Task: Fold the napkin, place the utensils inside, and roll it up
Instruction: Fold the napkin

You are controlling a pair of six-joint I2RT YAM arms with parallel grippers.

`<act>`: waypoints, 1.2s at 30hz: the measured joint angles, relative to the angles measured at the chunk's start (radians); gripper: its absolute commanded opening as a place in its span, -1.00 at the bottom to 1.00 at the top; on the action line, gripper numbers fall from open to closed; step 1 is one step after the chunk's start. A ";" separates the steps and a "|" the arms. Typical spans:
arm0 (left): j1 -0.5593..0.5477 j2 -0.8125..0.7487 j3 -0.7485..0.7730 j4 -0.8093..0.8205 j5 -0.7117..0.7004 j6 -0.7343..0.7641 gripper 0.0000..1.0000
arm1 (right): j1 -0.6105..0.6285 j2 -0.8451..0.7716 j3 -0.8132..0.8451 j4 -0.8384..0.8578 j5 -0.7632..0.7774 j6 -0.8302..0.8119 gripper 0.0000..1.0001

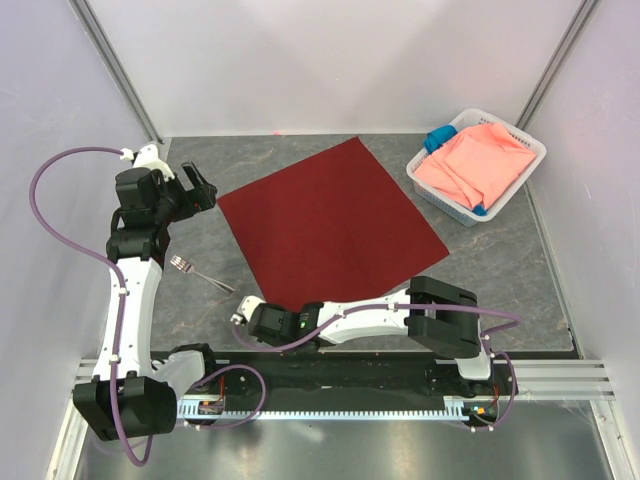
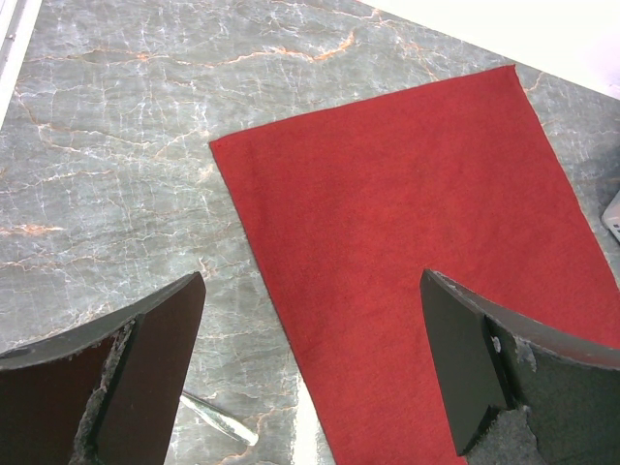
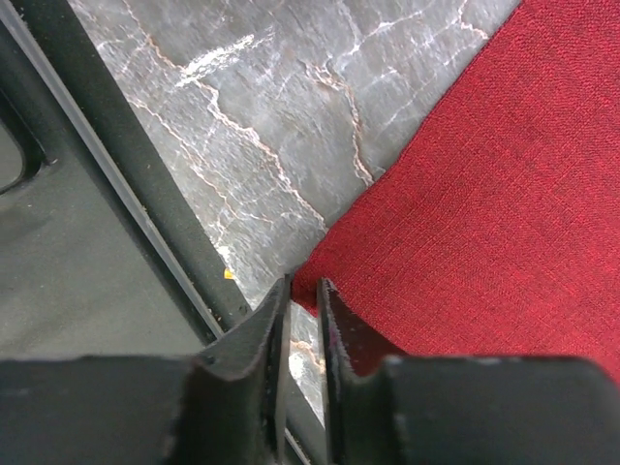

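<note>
The maroon napkin [image 1: 330, 225] lies flat and unfolded on the marble table, one corner pointing toward the arms. My right gripper [image 1: 240, 312] is low at that near-left corner. In the right wrist view the jaws [image 3: 303, 283] stand only a sliver apart, with the tip of the napkin [image 3: 484, 213] between their ends. A silvery fork [image 1: 195, 268] lies on the table left of the napkin. My left gripper [image 1: 205, 190] hovers above the napkin's left corner, wide open [image 2: 312, 281] and holding nothing. The napkin [image 2: 417, 242] and the fork's handle end [image 2: 218, 418] show below it.
A white basket [image 1: 430, 185] at the back right holds a salmon-pink cloth [image 1: 475, 165] and a blue cloth [image 1: 438, 138]. The black base rail [image 3: 116, 165] runs close beside the right gripper. Walls close in the table on three sides.
</note>
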State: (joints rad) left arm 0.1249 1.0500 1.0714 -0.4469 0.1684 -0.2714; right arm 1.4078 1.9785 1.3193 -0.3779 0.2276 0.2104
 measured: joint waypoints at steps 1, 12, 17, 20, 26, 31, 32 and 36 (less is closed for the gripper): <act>0.000 0.000 0.000 0.000 0.000 0.000 1.00 | 0.000 0.000 0.000 0.001 -0.003 0.001 -0.74; 0.000 0.000 0.000 0.000 0.000 0.000 1.00 | -0.005 0.002 0.010 0.006 -0.074 0.004 -1.00; 0.000 0.000 0.000 0.000 0.000 0.000 1.00 | 0.005 0.002 0.013 0.013 -0.164 0.016 -1.00; 0.000 0.000 0.000 0.000 0.000 0.000 1.00 | 0.014 -0.001 0.013 0.006 -0.203 0.029 -1.00; 0.000 0.000 0.000 0.000 0.000 0.000 1.00 | 0.002 -0.074 0.011 -0.014 -0.173 0.040 -1.00; 0.000 0.000 0.000 0.000 -0.002 0.000 1.00 | -0.099 -0.156 0.010 -0.011 -0.120 0.022 -1.00; 0.000 0.000 0.000 0.000 -0.002 0.000 1.00 | -0.128 -0.162 0.010 -0.011 -0.108 0.012 -1.00; 0.000 0.000 0.000 0.000 -0.002 0.000 1.00 | -0.237 -0.156 0.010 -0.004 -0.062 -0.035 -1.00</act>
State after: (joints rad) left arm 0.1249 1.0496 1.0714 -0.4473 0.1669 -0.2710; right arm 1.1709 1.8229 1.3289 -0.3817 0.1654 0.1749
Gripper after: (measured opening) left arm 0.996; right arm 0.011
